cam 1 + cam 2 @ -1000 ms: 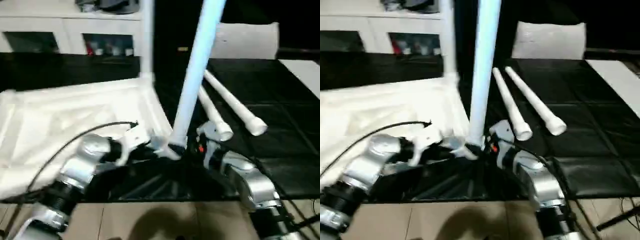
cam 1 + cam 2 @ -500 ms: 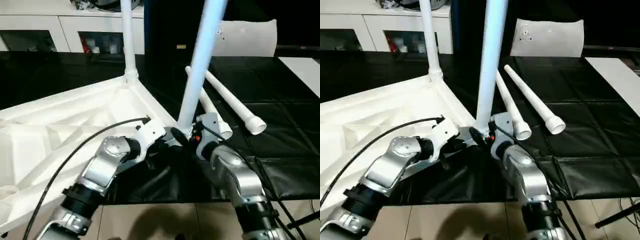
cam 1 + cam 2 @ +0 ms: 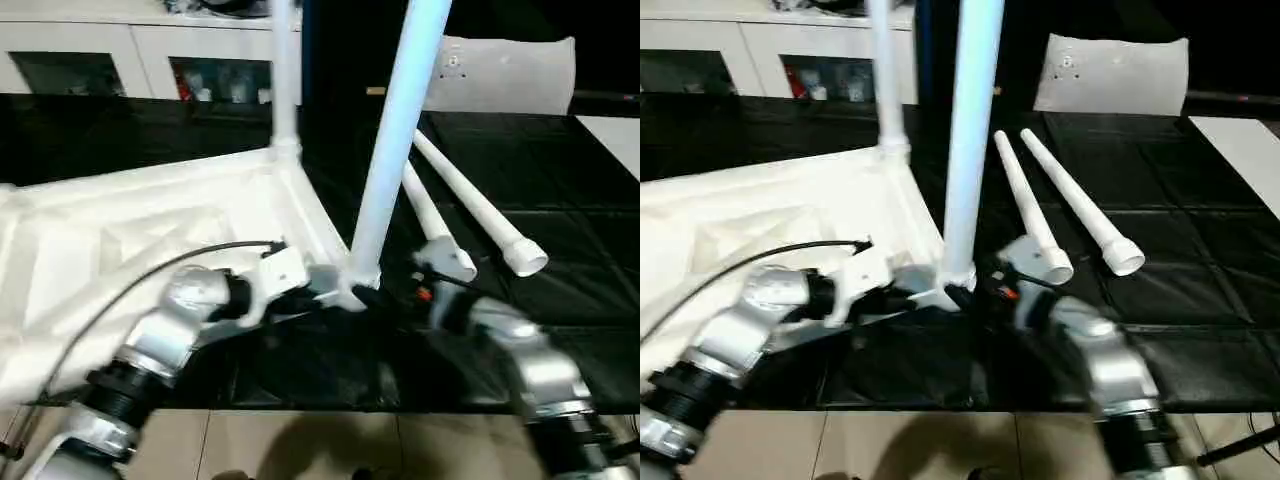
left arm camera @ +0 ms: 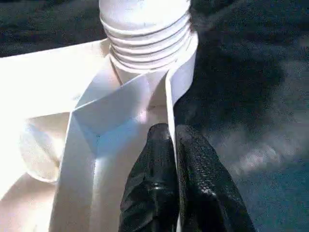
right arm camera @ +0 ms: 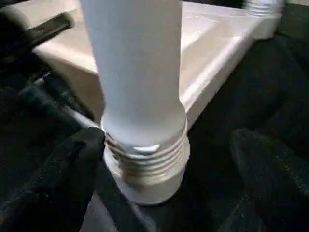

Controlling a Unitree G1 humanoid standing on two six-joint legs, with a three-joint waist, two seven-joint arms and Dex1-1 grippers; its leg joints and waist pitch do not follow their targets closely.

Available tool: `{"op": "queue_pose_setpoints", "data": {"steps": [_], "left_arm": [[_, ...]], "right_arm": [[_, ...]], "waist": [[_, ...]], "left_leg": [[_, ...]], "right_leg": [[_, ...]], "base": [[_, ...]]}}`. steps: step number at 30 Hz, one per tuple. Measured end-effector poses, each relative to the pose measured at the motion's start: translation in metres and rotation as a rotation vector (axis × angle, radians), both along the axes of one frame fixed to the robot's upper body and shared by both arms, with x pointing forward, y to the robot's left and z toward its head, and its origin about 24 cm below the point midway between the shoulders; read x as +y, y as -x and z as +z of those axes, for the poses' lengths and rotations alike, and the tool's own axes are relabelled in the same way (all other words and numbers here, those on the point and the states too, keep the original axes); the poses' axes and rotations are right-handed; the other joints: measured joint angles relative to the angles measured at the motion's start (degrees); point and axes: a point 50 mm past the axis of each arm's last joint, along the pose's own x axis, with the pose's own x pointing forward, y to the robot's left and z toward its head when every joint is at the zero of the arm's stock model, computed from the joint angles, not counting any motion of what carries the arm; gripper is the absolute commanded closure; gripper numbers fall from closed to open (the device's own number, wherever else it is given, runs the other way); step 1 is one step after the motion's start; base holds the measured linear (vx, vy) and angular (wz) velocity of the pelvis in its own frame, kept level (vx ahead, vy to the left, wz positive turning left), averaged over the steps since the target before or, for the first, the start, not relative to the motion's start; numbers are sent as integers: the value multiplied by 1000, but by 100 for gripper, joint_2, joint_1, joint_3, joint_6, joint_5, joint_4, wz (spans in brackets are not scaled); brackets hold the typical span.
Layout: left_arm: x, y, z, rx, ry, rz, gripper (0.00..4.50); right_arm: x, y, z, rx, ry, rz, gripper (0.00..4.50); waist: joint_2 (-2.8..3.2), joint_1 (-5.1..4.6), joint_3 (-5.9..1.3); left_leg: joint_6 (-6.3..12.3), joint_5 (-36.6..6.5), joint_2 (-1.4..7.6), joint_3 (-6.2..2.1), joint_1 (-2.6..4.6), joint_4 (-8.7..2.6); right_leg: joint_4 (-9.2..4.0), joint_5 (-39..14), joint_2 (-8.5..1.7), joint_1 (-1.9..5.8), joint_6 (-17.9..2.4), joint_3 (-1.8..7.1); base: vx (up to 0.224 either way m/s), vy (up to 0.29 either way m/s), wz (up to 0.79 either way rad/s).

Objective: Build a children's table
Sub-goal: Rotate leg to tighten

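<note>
Nearest, the left gripper (image 4: 171, 159) is seen clenched on the thin rim wall of the upturned tabletop (image 3: 120, 240), just beside its near right corner socket. At that corner, the right gripper (image 5: 166, 159) is held spread wide, one black finger (image 5: 58, 179) on each side of the threaded foot of an upright leg (image 3: 395, 130), with no grip on it. This leg stands in the near right socket, its threads still showing above the socket. The tabletop lies underside up on the black mat (image 3: 560, 290), spreading to the left. At its far right corner a second leg (image 3: 885, 70) stands upright. To the right, two loose legs (image 3: 1070, 200) lie side by side on the mat, apart from the tabletop. Farther off, a white cabinet (image 3: 130, 60) is seen at the left and a white chair back (image 3: 1110, 75) at the right.
</note>
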Motion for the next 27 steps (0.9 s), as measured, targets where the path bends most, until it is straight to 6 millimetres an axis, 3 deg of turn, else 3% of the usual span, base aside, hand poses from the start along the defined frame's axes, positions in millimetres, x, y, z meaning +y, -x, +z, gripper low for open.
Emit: {"op": "queue_pose_setpoints", "data": {"steps": [8, 13, 27], "left_arm": [[7, 4, 2, 78, -1, -188, 450], [8, 6, 3, 102, -33, -305, 450], [7, 4, 4, 95, -64, -409, 450]], "right_arm": [[5, 9, 2, 25, 66, 299, 5], [10, 7, 3, 33, 83, 404, 32], [16, 12, 1, 65, 79, 544, 160]], "waist": [[-1, 103, 0], [-2, 151, 0], [-7, 254, 0]], "left_leg": [[1, 0, 1, 3, 0, 3], [1, 0, 0, 7, 3, 16], [1, 0, 6, 17, 2, 15]], "right_leg": [[3, 12, -2, 0, -21, -1], [5, 14, -10, 1, -23, 0], [11, 13, -10, 1, -22, -1]], "base": [[0, 0, 0], [0, 0, 0], [0, 0, 0]]}}
